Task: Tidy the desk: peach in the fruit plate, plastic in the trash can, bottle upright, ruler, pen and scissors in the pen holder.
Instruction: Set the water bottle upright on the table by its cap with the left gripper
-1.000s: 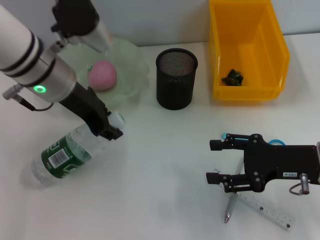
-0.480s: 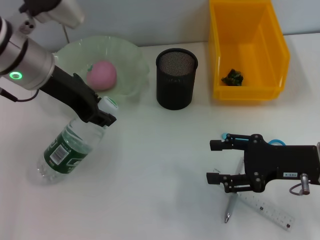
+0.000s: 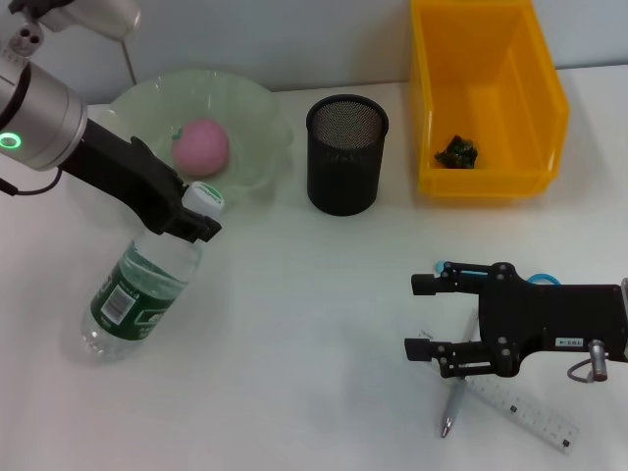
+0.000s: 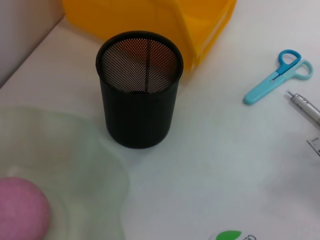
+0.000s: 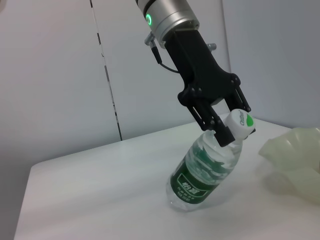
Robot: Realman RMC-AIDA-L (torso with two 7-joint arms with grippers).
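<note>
The clear bottle with a green label leans steeply, its base on the table and its white cap raised. My left gripper is shut on its neck; the right wrist view shows the same grip on the bottle. A pink peach lies in the green fruit plate. Dark plastic sits in the yellow trash can. The black mesh pen holder stands empty. At the front right my right gripper hovers open over the pen, ruler and blue scissors.
The left wrist view shows the pen holder, the scissors, the pen tip, the peach and the plate rim. White tabletop lies between the bottle and the right gripper.
My left gripper has swung the bottle's neck up and toward the plate, so the bottle stands steeper. The right arm has not moved.
</note>
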